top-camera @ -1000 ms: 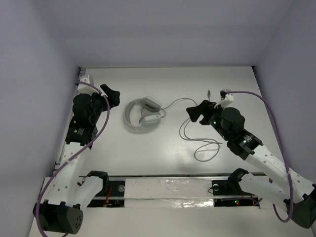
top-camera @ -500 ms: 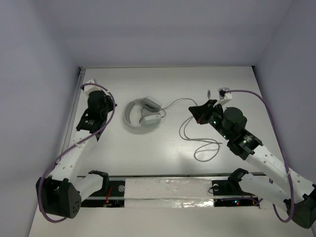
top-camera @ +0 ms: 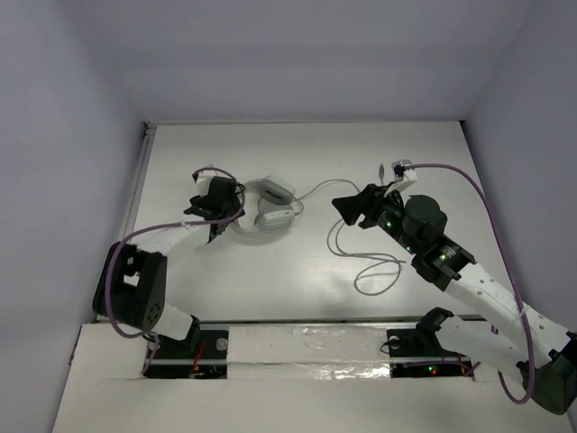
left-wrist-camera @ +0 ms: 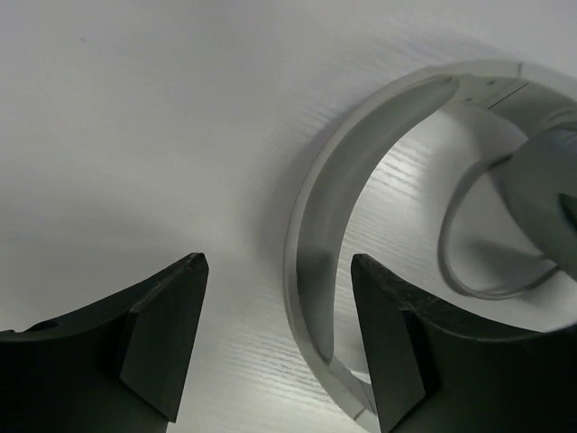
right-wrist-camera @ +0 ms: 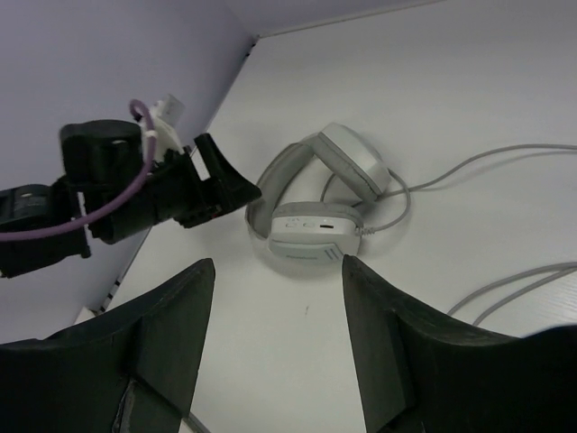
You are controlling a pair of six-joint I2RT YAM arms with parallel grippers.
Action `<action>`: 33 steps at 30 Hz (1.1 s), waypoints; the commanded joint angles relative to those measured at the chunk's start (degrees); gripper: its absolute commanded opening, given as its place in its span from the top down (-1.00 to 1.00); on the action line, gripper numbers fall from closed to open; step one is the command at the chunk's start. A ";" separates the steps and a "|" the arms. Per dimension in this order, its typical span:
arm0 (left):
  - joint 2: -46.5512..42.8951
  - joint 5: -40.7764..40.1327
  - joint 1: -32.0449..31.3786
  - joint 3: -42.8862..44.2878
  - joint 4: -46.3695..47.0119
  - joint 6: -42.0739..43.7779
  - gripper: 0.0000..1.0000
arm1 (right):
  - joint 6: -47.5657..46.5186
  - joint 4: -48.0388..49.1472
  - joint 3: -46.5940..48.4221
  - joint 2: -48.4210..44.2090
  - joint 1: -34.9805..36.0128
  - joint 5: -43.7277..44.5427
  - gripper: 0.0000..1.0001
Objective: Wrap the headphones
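Note:
The white headphones [top-camera: 269, 209] lie flat on the table, left of centre. Their thin cable [top-camera: 317, 189] runs right and ends in loose loops [top-camera: 377, 272]. My left gripper [top-camera: 225, 215] is open and low over the left of the headband. In the left wrist view the headband [left-wrist-camera: 317, 244] passes between the fingers [left-wrist-camera: 164, 336], closer to the right one, untouched. My right gripper [top-camera: 343, 207] is open and empty, right of the headphones above the cable. In the right wrist view it [right-wrist-camera: 275, 262] faces the near earcup [right-wrist-camera: 315, 236] from a distance.
Walls enclose the table on the left, back and right. A raised white strip [top-camera: 306, 347] runs along the near edge between the arm bases. The small plug end [top-camera: 383, 169] lies beside my right wrist. My left arm [right-wrist-camera: 153, 194] shows in the right wrist view.
My left arm has come down low over the headband. My right gripper has shifted slightly left. The headphones have not moved.

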 commanded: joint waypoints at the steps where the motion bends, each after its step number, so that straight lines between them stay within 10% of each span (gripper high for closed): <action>1: 4.30 3.44 0.10 1.46 2.89 1.31 -0.25 | -0.59 3.26 -0.49 -0.08 0.19 -0.80 -0.30; 13: 14.06 7.32 0.10 3.74 6.68 1.84 0.00 | -0.59 4.05 -0.23 1.86 0.19 -3.26 -0.30; 19: 14.43 7.32 0.10 4.18 6.42 1.49 1.00 | -0.68 3.61 -0.23 1.59 0.19 -1.59 -0.30; 21: 12.32 7.84 0.10 4.53 4.75 1.57 1.00 | -0.68 3.61 -0.32 1.77 0.19 -1.50 -0.29; 24: 4.34 11.61 0.10 6.54 1.25 3.32 1.00 | -1.12 3.79 -0.23 3.00 0.19 0.52 0.02; 25: -0.04 13.63 0.10 9.08 -0.60 4.20 1.00 | -1.38 3.52 -0.14 3.35 0.19 0.52 0.73; 27: -3.41 15.83 0.10 13.12 -6.29 8.48 1.00 | -2.52 3.08 0.82 4.66 0.19 0.35 1.00; 30: -6.05 17.68 0.62 24.02 -15.52 13.68 1.00 | -3.75 3.34 0.74 5.11 0.19 0.78 1.00; 33: -7.73 24.26 3.52 31.15 -18.36 15.37 1.00 | -4.63 3.61 0.48 4.76 0.19 3.06 0.45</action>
